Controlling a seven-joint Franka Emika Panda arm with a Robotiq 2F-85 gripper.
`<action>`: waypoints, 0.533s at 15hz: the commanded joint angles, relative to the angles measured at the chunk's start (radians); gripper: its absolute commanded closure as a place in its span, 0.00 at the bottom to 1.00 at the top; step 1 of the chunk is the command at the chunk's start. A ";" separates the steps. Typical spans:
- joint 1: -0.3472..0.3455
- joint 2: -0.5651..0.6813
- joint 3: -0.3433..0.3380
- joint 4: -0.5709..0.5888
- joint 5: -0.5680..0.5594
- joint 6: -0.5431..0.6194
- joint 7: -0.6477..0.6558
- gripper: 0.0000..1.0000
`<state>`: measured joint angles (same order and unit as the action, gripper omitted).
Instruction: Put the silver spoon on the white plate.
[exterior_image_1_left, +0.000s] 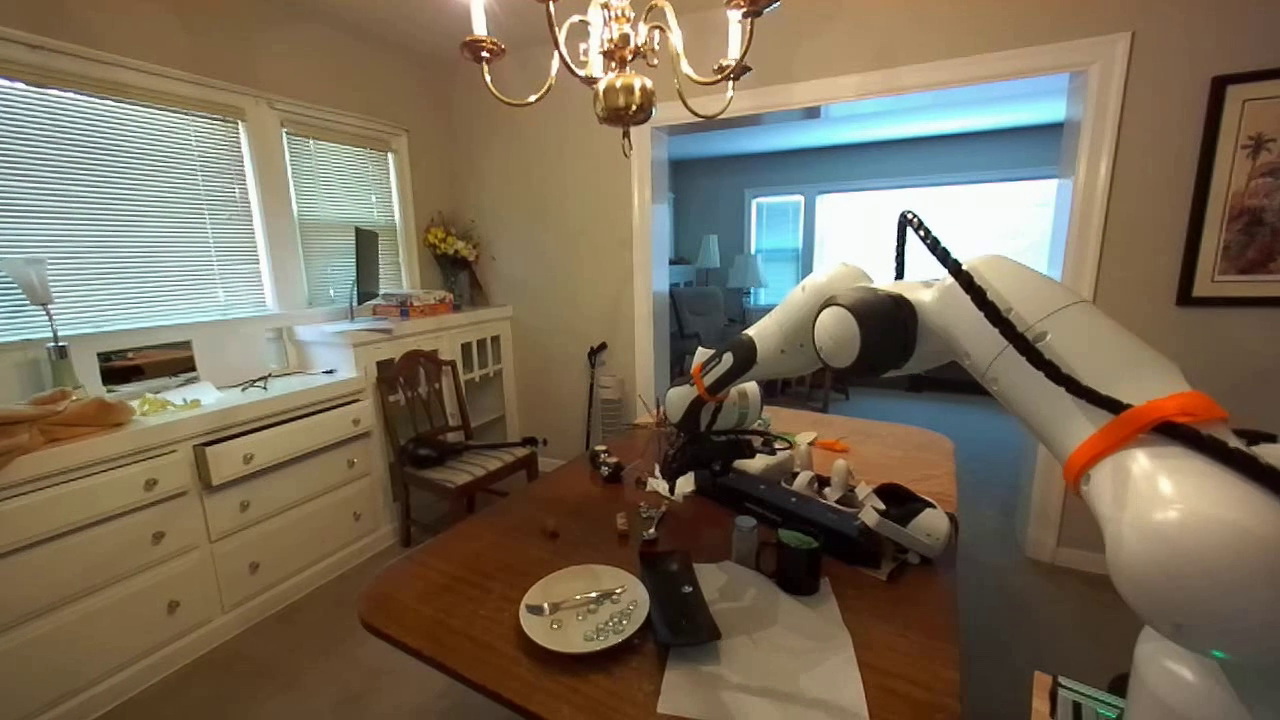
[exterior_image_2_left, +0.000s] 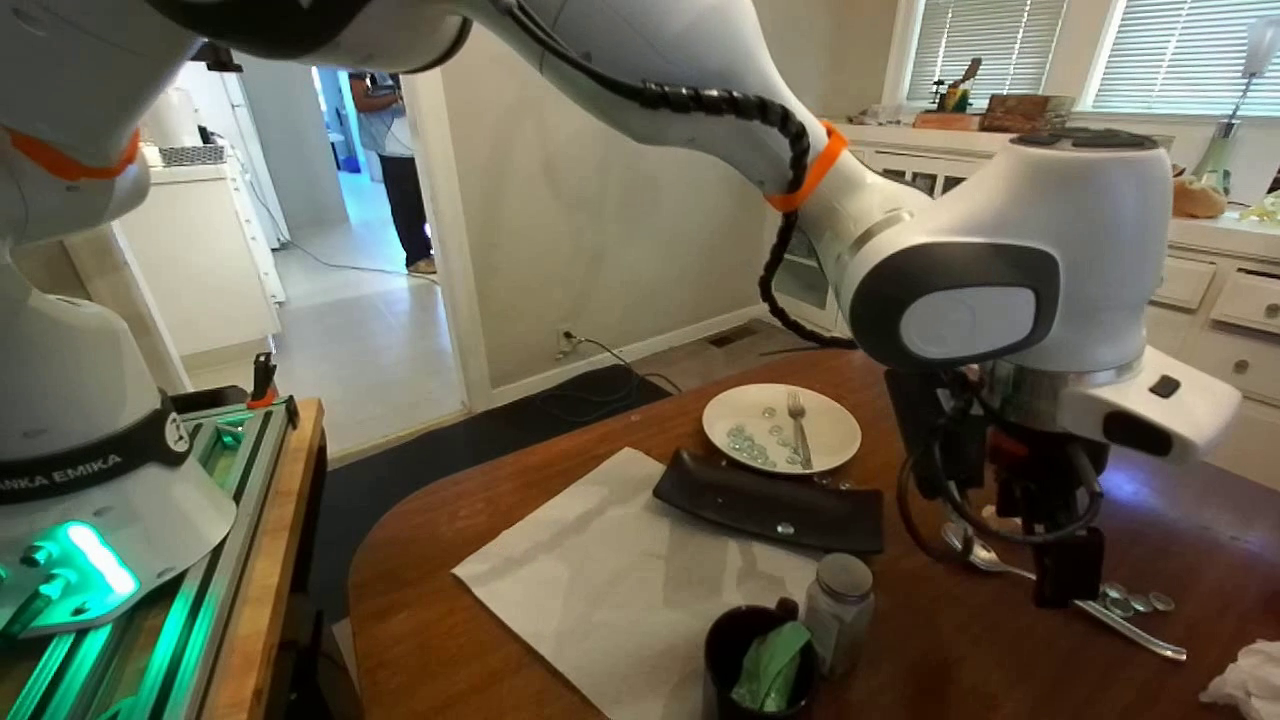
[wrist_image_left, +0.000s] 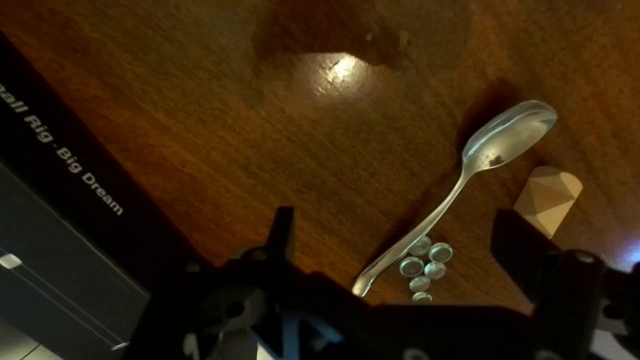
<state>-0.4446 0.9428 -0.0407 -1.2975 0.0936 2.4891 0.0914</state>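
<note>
Gaping wide at gripper (wrist_image_left: 394, 220), clasping nothing; hovering over silver spoon (wrist_image_left: 474, 161); seeing fork (exterior_image_2_left: 800, 435), glassy beads (exterior_image_2_left: 748, 447) on white plate (exterior_image_2_left: 836, 430)

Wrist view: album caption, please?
Silver metal spoon and clear round discs on brown wooden table, under an open black gripper.

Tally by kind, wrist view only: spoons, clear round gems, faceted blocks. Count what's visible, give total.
Silver spoon: 1
Clear gems: 6, the lowest partly hidden
Tan faceted block: 1
Total: 8
</note>
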 joint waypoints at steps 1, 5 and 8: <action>0.010 0.157 -0.012 0.228 0.057 -0.076 -0.001 0.00; 0.032 0.293 -0.048 0.416 0.011 -0.052 0.149 0.00; 0.054 0.374 -0.093 0.525 0.008 -0.052 0.276 0.00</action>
<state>-0.4173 1.1958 -0.0842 -0.9442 0.1114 2.4548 0.2439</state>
